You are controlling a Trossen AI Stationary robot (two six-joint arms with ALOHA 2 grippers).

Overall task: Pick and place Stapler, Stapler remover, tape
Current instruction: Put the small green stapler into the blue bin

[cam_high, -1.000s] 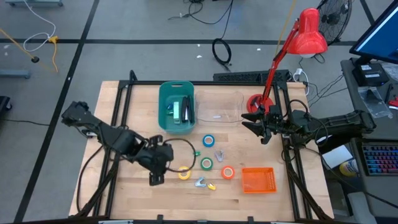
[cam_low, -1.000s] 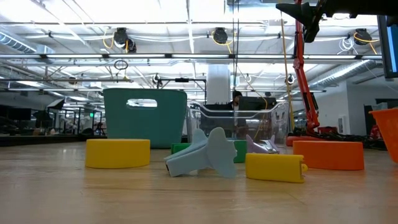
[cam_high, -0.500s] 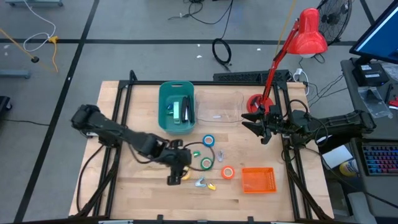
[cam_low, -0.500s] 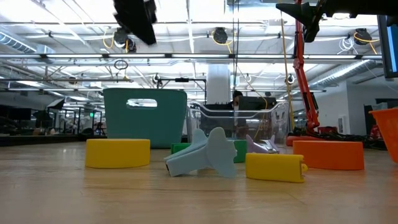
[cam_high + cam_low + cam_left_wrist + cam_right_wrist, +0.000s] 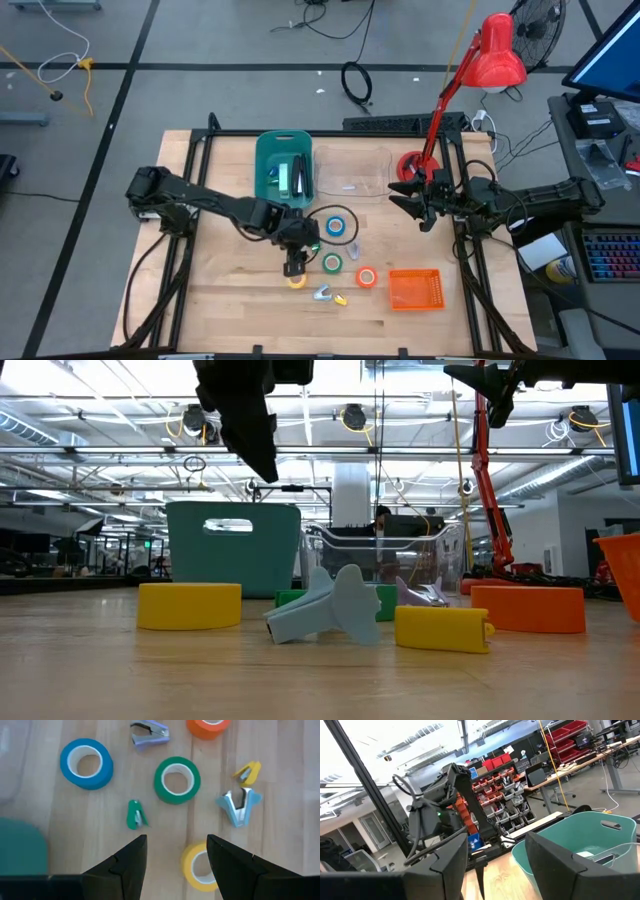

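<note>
The yellow tape roll (image 5: 197, 867) lies at the near edge of the cluster, half hidden behind the left gripper (image 5: 176, 862), whose fingers (image 5: 227, 865) stand open above it, holding nothing. Just beyond the yellow roll lie a pale blue staple remover (image 5: 239, 806), a small yellow one (image 5: 247, 771) and a small green one (image 5: 134, 815). Farther from the yellow roll sit the green tape roll (image 5: 176, 780), blue tape roll (image 5: 86, 764) and orange tape roll (image 5: 207, 726), cut off by the frame edge. The teal bin (image 5: 284, 172) stands behind it on the worktop (image 5: 200, 300), its contents hard to make out. The right gripper (image 5: 418, 205) waits, fingers apart, well right of the yellow roll.
</note>
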